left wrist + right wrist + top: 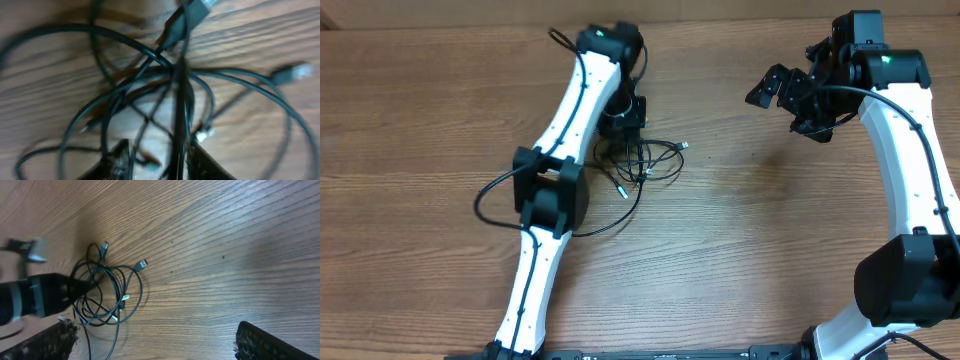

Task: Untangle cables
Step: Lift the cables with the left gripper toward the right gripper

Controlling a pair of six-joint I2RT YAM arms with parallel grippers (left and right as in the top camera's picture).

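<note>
Left gripper [157,150] sits low over the cables [642,160] at mid-table, jaws apart, one strand running up between them. Best play, I'd say: pinch that single strand only, lift slowly, and let the loops slide off. Right gripper [155,330] hangs wide open and empty, well apart from the cables. The count: one tangle, four plug ends showing, number of cords unclear.

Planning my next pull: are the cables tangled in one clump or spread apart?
Tangled: the cables lie in one clump of crossing, overlapping loops, with plug ends poking out at the edges.
</note>
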